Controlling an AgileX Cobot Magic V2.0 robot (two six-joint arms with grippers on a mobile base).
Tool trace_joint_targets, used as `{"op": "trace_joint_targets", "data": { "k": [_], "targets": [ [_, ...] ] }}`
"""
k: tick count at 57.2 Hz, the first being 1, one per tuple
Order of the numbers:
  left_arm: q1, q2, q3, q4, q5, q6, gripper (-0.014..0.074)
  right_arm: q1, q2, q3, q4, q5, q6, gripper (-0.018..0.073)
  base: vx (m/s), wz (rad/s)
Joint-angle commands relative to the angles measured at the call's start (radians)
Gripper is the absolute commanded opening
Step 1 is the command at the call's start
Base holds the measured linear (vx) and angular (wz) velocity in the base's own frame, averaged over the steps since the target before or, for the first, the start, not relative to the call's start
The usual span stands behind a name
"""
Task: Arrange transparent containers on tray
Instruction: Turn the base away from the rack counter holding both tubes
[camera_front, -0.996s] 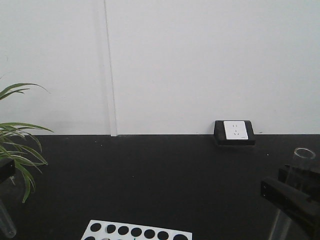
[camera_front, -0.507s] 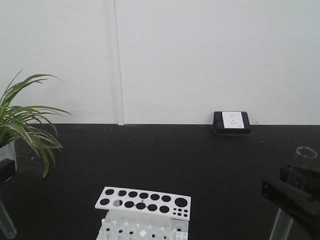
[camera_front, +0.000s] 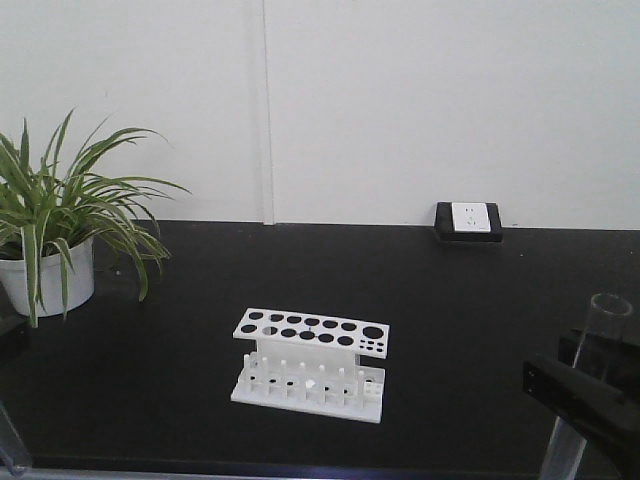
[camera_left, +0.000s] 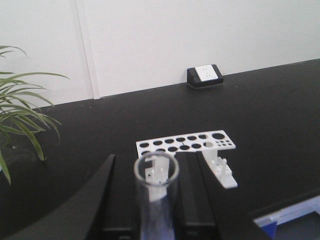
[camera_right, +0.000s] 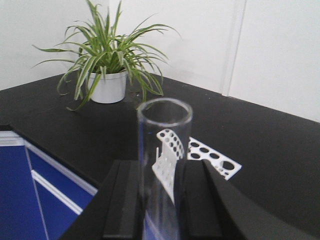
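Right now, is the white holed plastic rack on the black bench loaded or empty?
Empty. The white holed plastic rack shows only open dark holes; nothing sticks up above its top plate.

The test tube (camera_right: 164, 150) looks clear, smooth glass, the holed rack (camera_front: 312, 332) matt white plastic, the countertop (camera_front: 480, 320) matt black

Midway along desk (camera_front: 480, 300), nearer front edge: holed rack (camera_front: 312, 365). By left edge, behind rack: potted plant (camera_front: 55, 220). Against rear edge, behind and right of rack: socket box (camera_front: 468, 221).
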Motion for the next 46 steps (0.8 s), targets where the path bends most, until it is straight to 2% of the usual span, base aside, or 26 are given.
{"op": "trace_joint_targets", "data": {
  "k": [1, 46],
  "targets": [
    [-0.005, -0.005, -0.026, -0.005, -0.083, -0.006, 0.0113, -0.005, -0.004, -0.031, -0.004, -0.086, -0.008, 0.0093, -0.31, 0.05],
    [-0.005, -0.005, -0.026, -0.005, -0.083, -0.006, 0.0113, -0.005, -0.004, -0.031, -0.004, -0.087, -0.008, 0.0093, -0.35, 0.09]
  ]
}}
